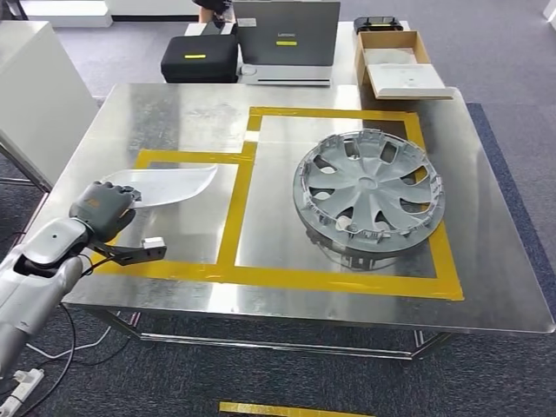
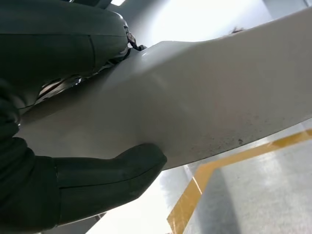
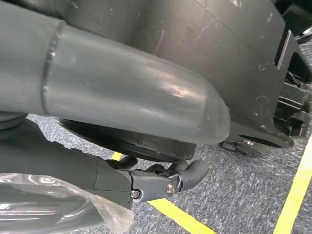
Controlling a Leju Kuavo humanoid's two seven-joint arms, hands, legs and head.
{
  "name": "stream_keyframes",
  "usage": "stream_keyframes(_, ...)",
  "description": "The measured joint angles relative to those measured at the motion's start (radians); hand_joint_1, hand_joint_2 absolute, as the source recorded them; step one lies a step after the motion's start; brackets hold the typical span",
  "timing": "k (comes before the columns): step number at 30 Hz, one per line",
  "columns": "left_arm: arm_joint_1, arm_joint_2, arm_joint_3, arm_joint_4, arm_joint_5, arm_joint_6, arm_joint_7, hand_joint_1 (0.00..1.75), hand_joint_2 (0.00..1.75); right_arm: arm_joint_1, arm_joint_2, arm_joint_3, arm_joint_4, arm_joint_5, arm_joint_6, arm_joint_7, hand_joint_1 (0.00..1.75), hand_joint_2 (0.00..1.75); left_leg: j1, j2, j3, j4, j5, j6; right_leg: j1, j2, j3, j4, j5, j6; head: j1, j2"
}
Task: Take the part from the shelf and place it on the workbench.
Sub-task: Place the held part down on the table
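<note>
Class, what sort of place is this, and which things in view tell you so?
Probably a robot test lab or workshop: a steel workbench marked with yellow tape, a grey wheel cover on it, and a laptop and equipment cases behind.

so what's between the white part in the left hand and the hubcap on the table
In the head view, a yellow tape strip on the workbench runs between the white part, held by the left hand, and the hubcap; otherwise bare metal.

Left hand (image 1: 105,208) covers near end of part (image 1: 172,184); person (image 1: 213,9) cut off by top edge.
</note>
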Motion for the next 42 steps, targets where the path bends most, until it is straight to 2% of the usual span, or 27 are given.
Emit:
stream_keyframes(1,-0.001,0.008,-0.012,0.000,-0.009,0.005,0.000,1.31,1.75,0.000,0.000,0.000,0.000,0.000,0.000,0.000,0.00,0.00,0.000,0.000,0.005,-0.017,0.022,0.001,0.000,0.001,0.001,0.000,-0.001,0.000,0.000,0.000)
stream_keyframes(3,-0.007,0.023,-0.030,-0.001,-0.022,0.016,-0.001,0.44,1.75,0.000,0.000,0.001,0.000,0.001,0.001,-0.002,0.00,0.00,0.000,0.000,0.056,-0.137,0.094,0.005,0.000,0.002,0.005,0.002,-0.004,0.002,0.000,0.000)
stream_keyframes(4,-0.011,0.028,-0.036,-0.001,-0.025,0.020,0.000,0.00,1.75,0.000,0.000,0.002,0.000,0.001,0.001,-0.002,0.00,0.00,-0.001,0.001,0.085,-0.200,0.119,0.007,0.002,0.002,0.006,0.003,-0.006,0.005,0.000,0.000)
stream_keyframes(6,-0.019,0.036,-0.047,-0.002,-0.031,0.025,0.000,0.00,1.75,0.000,0.000,0.003,0.000,0.002,0.001,-0.004,0.00,0.00,-0.004,0.000,0.113,-0.268,0.135,0.014,0.006,0.002,0.002,0.006,-0.008,0.012,0.001,0.000)
stream_keyframes(8,-0.020,0.042,-0.055,-0.002,-0.034,0.033,0.003,0.00,1.75,0.000,0.000,0.005,0.000,0.004,0.001,-0.006,0.00,0.00,-0.006,-0.001,0.113,-0.275,0.133,0.026,0.007,0.001,-0.001,0.006,-0.007,0.022,0.001,0.000)
stream_keyframes(10,-0.020,0.046,-0.059,-0.004,-0.040,0.051,0.009,0.00,1.75,0.000,0.000,0.007,0.000,0.004,0.000,-0.007,0.00,0.00,-0.003,0.000,0.115,-0.280,0.137,0.038,0.005,-0.001,-0.012,0.024,-0.023,0.033,0.002,0.000)
stream_keyframes(11,-0.021,0.047,-0.062,-0.005,-0.046,0.063,0.013,0.00,1.75,-0.001,0.000,0.008,0.000,0.005,-0.001,-0.006,0.00,0.00,-0.001,0.000,0.115,-0.283,0.139,0.044,0.005,-0.002,-0.029,0.058,-0.044,0.037,0.004,0.000)
stream_keyframes(13,-0.021,0.048,-0.066,-0.006,-0.056,0.076,0.018,0.00,1.75,-0.001,0.000,0.009,0.000,0.006,-0.002,-0.002,0.00,0.00,-0.001,0.001,0.115,-0.284,0.139,0.051,0.004,-0.003,-0.089,0.185,-0.105,0.042,0.007,0.000)
stream_keyframes(14,-0.020,0.048,-0.068,-0.006,-0.059,0.077,0.019,0.00,1.31,0.000,0.000,0.009,0.000,0.007,-0.002,-0.001,0.00,0.00,-0.002,0.001,0.114,-0.283,0.139,0.052,0.003,-0.003,-0.120,0.251,-0.129,0.043,0.007,0.000)
stream_keyframes(15,-0.019,0.049,-0.070,-0.006,-0.061,0.077,0.019,0.00,0.87,0.000,-0.001,0.010,0.000,0.007,-0.002,-0.001,0.00,0.00,-0.003,0.001,0.114,-0.283,0.139,0.052,0.003,-0.003,-0.141,0.292,-0.138,0.044,0.007,0.000)
stream_keyframes(16,-0.018,0.049,-0.073,-0.006,-0.063,0.077,0.019,0.00,0.44,0.000,-0.001,0.010,0.000,0.007,-0.002,0.000,0.00,0.00,-0.003,0.001,0.115,-0.283,0.139,0.053,0.004,-0.003,-0.142,0.294,-0.127,0.043,0.007,0.000)
stream_keyframes(17,-0.017,0.049,-0.075,-0.006,-0.065,0.079,0.019,0.00,0.00,0.000,-0.001,0.011,0.000,0.007,-0.002,0.001,0.00,0.00,-0.003,0.000,0.116,-0.283,0.139,0.053,0.004,-0.003,-0.124,0.257,-0.100,0.040,0.007,0.000)
stream_keyframes(19,-0.017,0.049,-0.078,-0.006,-0.069,0.104,0.018,0.00,0.00,-0.001,-0.002,0.014,0.000,0.007,-0.002,0.006,0.00,0.00,-0.005,-0.001,0.117,-0.282,0.138,0.051,0.005,-0.003,-0.051,0.112,-0.035,0.032,0.007,0.000)
stream_keyframes(21,-0.015,0.049,-0.078,-0.009,-0.074,0.151,0.016,0.00,0.00,-0.002,-0.002,0.016,0.000,0.008,-0.002,0.011,0.00,0.00,-0.008,-0.001,0.116,-0.281,0.139,0.044,0.007,-0.002,0.002,0.015,-0.010,0.026,0.006,0.000)
stream_keyframes(24,-0.005,0.048,-0.078,-0.016,-0.079,0.183,0.014,0.00,0.00,0.000,-0.002,0.016,0.000,0.007,-0.003,0.014,0.00,0.00,-0.005,-0.001,0.115,-0.283,0.141,0.028,0.008,0.000,0.011,-0.003,-0.007,0.016,0.006,0.000)
stream_keyframes(26,-0.002,0.048,-0.078,-0.019,-0.080,0.186,0.014,0.00,0.00,0.000,-0.002,0.016,0.000,0.007,-0.003,0.014,0.00,0.00,-0.003,-0.001,0.102,-0.251,0.118,0.016,0.004,-0.001,0.015,-0.010,-0.001,0.006,0.004,0.000)
stream_keyframes(27,-0.001,0.049,-0.078,-0.020,-0.080,0.187,0.014,0.00,0.00,-0.001,-0.002,0.016,0.000,0.008,-0.003,0.014,0.00,0.00,-0.001,0.000,0.083,-0.206,0.091,0.011,0.002,-0.003,0.017,-0.013,0.000,0.002,0.003,0.000)
stream_keyframes(29,0.004,0.049,-0.078,-0.020,-0.082,0.190,0.014,0.00,0.00,0.000,-0.002,0.017,0.000,0.008,-0.003,0.014,0.00,0.00,0.000,0.000,0.024,-0.071,0.027,0.003,0.003,-0.004,0.017,-0.013,-0.001,-0.001,0.002,0.000)
stream_keyframes(30,0.009,0.049,-0.078,-0.021,-0.085,0.195,0.014,0.00,0.00,0.000,-0.002,0.017,0.000,0.008,-0.003,0.014,0.00,0.00,0.001,0.000,0.001,-0.019,0.009,0.000,0.003,-0.004,0.017,-0.012,-0.001,-0.002,0.002,0.000)
stream_keyframes(31,0.014,0.049,-0.078,-0.023,-0.090,0.202,0.014,0.00,0.00,0.001,-0.002,0.017,0.000,0.008,-0.003,0.014,0.00,0.00,0.002,0.000,-0.007,0.001,0.010,-0.001,0.003,-0.004,0.017,-0.012,-0.001,-0.002,0.002,0.000)
stream_keyframes(32,0.018,0.048,-0.078,-0.028,-0.097,0.214,0.013,0.00,0.00,0.001,-0.002,0.017,0.000,0.008,-0.004,0.014,0.00,0.00,0.003,0.000,0.003,-0.018,0.030,-0.001,0.003,-0.004,0.017,-0.010,-0.001,-0.001,0.002,0.000)
stream_keyframes(34,0.022,0.046,-0.077,-0.047,-0.110,0.245,0.010,0.00,0.00,0.000,-0.002,0.017,0.000,0.007,-0.005,0.015,0.00,0.00,0.005,0.000,0.067,-0.147,0.098,0.000,0.003,-0.004,0.017,-0.005,-0.002,0.002,0.002,0.000)
stream_keyframes(36,0.031,0.038,-0.075,-0.082,-0.113,0.284,0.006,0.00,0.00,-0.001,-0.002,0.017,0.000,0.006,-0.010,0.018,0.00,0.00,0.003,-0.001,0.117,-0.255,0.133,0.006,0.006,-0.004,0.012,0.003,-0.003,0.009,0.002,0.000)
stream_keyframes(39,0.083,0.012,-0.070,-0.174,-0.100,0.349,-0.008,0.00,0.00,0.000,-0.002,0.017,0.000,0.000,-0.019,0.027,0.00,0.00,-0.002,-0.001,0.121,-0.273,0.135,0.022,0.006,-0.002,0.004,0.007,-0.001,0.023,0.003,0.000)
stream_keyframes(40,0.108,-0.001,-0.068,-0.217,-0.094,0.375,-0.012,0.00,0.00,0.000,-0.002,0.017,0.000,-0.003,-0.024,0.031,0.00,0.00,-0.002,0.000,0.119,-0.275,0.139,0.030,0.004,-0.002,-0.001,0.011,-0.009,0.029,0.003,0.000)
stream_keyframes(41,0.136,-0.016,-0.066,-0.266,-0.085,0.405,-0.014,0.00,0.00,0.000,-0.001,0.017,0.000,-0.007,-0.031,0.035,0.00,0.00,-0.001,0.002,0.117,-0.278,0.143,0.038,0.003,-0.003,-0.009,0.029,-0.029,0.034,0.004,0.000)
stream_keyframes(42,0.167,-0.031,-0.063,-0.317,-0.075,0.437,-0.016,0.00,0.00,0.000,0.001,0.017,0.000,-0.010,-0.039,0.040,0.00,0.00,0.001,0.004,0.113,-0.281,0.147,0.046,0.003,-0.003,-0.025,0.066,-0.062,0.039,0.005,0.000)
